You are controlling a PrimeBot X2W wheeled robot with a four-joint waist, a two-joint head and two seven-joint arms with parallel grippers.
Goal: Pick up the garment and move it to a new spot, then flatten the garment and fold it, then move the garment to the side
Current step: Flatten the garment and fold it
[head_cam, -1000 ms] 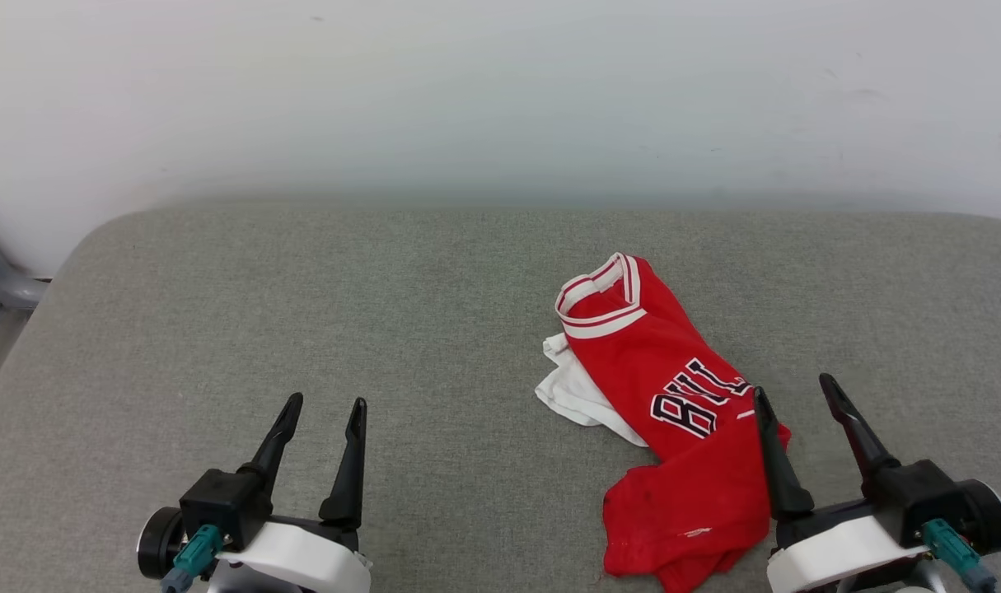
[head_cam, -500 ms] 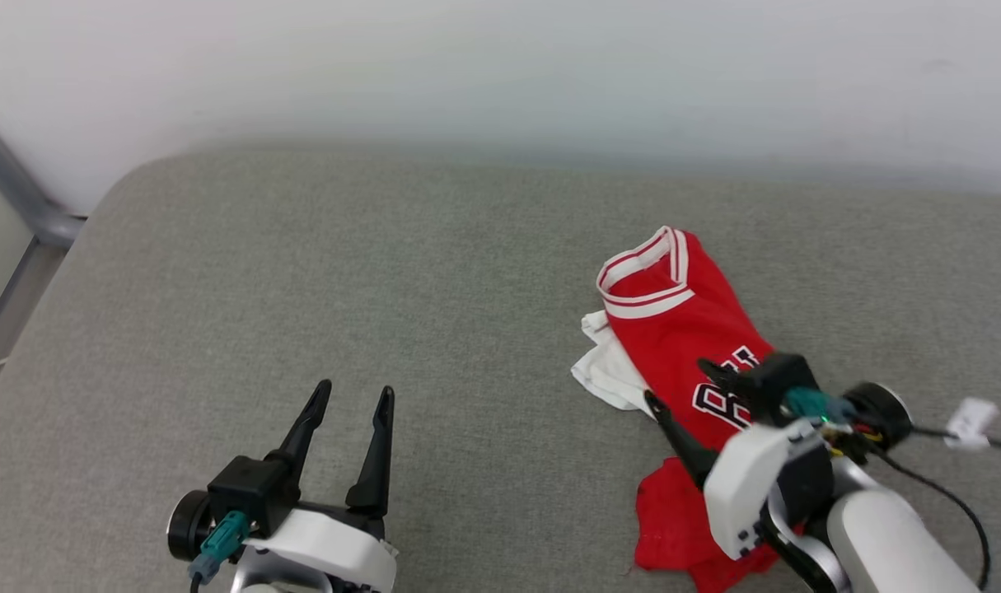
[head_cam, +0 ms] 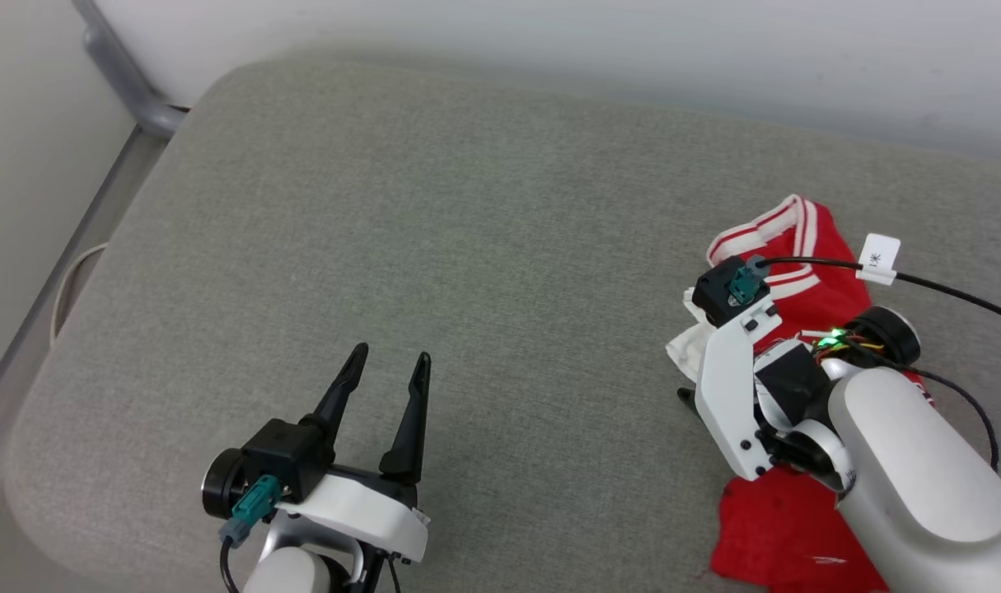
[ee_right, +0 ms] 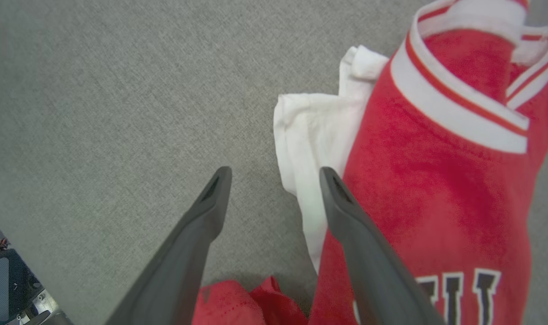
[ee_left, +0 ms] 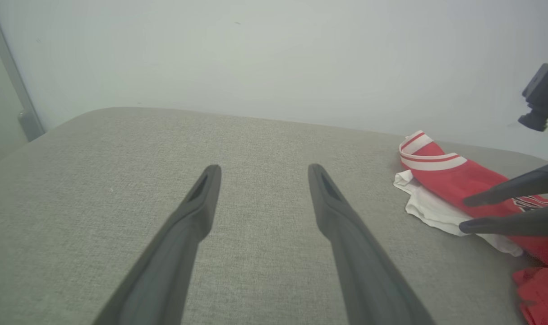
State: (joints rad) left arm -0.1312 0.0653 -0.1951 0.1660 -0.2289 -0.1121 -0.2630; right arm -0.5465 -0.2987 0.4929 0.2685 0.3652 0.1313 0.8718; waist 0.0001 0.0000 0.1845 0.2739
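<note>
though both gape, left gripper (head_cam: pixel 390 356) hangs over bare cushion (head_cam: pixel 467 206), right gripper (ee_right: pixel 274 170) over garment (ee_right: pixel 436 180) edge.

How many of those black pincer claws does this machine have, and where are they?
2. The left gripper hangs open over the grey cushion on the robot's left; the right gripper, also open, is at the garment, by its white sleeve edge.

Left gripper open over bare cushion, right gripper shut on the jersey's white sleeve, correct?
No: the right gripper is open, jaws apart at the white sleeve of the garment, per the right wrist view. The left gripper is open over the cushion.
</note>
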